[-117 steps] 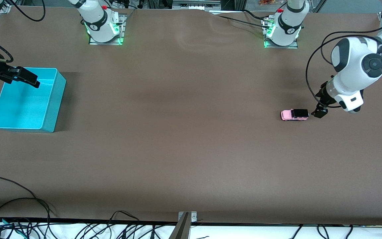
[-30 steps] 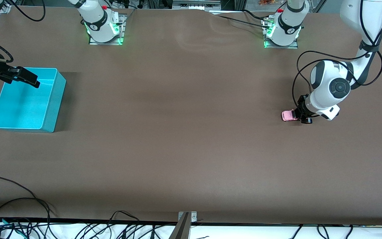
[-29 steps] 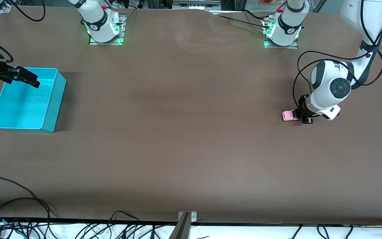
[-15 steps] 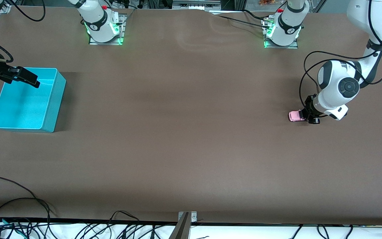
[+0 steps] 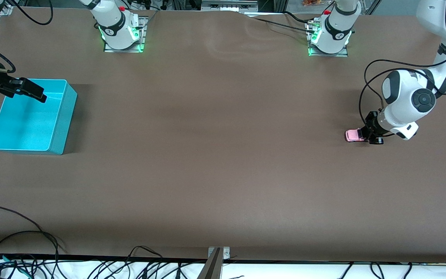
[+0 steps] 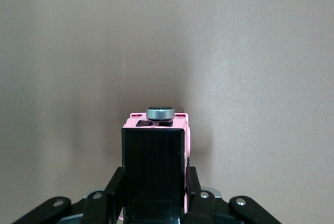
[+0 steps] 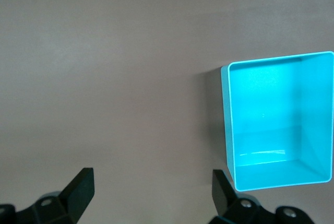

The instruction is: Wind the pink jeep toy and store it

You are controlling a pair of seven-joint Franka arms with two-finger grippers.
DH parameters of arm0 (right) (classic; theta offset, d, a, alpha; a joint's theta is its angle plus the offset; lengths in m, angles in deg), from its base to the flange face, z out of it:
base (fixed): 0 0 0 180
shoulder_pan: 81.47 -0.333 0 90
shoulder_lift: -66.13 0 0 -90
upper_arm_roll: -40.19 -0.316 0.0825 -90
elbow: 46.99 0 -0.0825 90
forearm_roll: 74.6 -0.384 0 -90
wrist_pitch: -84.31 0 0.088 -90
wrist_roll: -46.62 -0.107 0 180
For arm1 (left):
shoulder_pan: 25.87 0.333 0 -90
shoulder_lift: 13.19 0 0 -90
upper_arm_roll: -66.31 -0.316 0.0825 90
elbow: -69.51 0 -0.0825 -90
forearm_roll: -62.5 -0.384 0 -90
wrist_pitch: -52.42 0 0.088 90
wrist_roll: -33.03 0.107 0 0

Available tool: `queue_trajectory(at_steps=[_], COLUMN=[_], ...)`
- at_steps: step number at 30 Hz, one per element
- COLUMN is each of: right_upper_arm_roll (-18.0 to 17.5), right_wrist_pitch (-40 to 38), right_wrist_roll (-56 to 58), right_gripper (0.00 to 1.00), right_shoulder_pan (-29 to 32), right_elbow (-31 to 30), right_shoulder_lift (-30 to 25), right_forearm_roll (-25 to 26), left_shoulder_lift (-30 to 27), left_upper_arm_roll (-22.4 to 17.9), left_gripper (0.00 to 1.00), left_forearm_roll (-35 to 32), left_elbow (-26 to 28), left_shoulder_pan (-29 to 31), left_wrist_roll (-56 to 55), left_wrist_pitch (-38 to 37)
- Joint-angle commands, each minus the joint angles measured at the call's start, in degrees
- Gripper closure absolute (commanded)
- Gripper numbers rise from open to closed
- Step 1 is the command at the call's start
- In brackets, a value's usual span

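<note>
Left gripper [image 5: 371, 136] fingers pinch the pink jeep toy [image 5: 352, 136] on the brown desk [image 5: 223, 162]; right gripper [image 5: 27, 90] waits over the turquoise bin [image 5: 62, 124], fingers spread.

- Left arm [image 5: 409, 99]: glossy white shells, dark grey round joint caps, looping black cables.
- Bases: green-lit rings, red buttons.
- Right gripper [image 5: 23, 90]: black.

This is a robotics lab, set up for recording manipulation. Two white arm bases [image 5: 120, 27] with glowing green status rings are bolted on metal plates to a long table [image 5: 215, 155] covered in plain brown sheeting. Loose black cables [image 5: 21, 248] pile along the table edge nearest the front camera, well apart from the left gripper [image 5: 374, 133], and aluminium framing [image 5: 229, 4] runs along the edge where the bases stand.
</note>
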Motion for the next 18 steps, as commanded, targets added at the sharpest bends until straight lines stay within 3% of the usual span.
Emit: queue_trajectory(at_steps=[1, 18], right_upper_arm_roll=[-0.1, -0.1], right_wrist_pitch=[-1.2, -1.2], right_wrist_roll=[0.8, 0.8], right_gripper=[0.0, 0.0], right_shoulder_pan=[0.0, 0.0], right_elbow=[1.5, 1.5], right_shoulder_lift=[0.5, 0.5], right_forearm_roll=[0.6, 0.6], left_shoulder_lift=[5.2, 7.5], left_upper_arm_roll=[0.7, 0.7], left_gripper=[0.83, 0.83], left_forearm_roll=[-3.5, -9.2], left_elbow=[-1.7, -3.7], left_shoulder_pan=[3.1, 8.1], left_wrist_roll=[1.2, 1.6], left_wrist_pitch=[3.8, 4.9])
